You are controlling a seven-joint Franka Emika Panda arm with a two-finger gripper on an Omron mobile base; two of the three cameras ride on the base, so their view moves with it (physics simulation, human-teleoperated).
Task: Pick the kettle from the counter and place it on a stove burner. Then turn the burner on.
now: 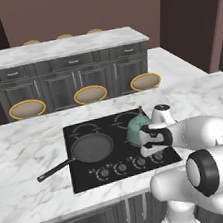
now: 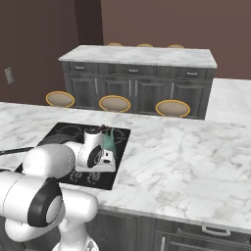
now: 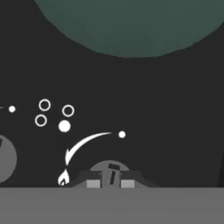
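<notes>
You have the counter (image 1: 23,147) spread wide around the black cooktop (image 1: 88,180), with the frying pan (image 1: 92,147) on the left burner and its handle running out toward 8 o'clock. The kettle (image 1: 136,130) sits on the cooktop's right side at the stove burner (image 1: 126,116), just beyond the arm's wrist. In the hand view the kettle (image 3: 127,26) bulges at 12 o'clock, well apart from the gripper (image 3: 110,181) at 6 o'clock. Its 2 fingertips (image 3: 92,183) flank a control knob (image 3: 111,171), close on either side; you cannot tell whether they press it.
</notes>
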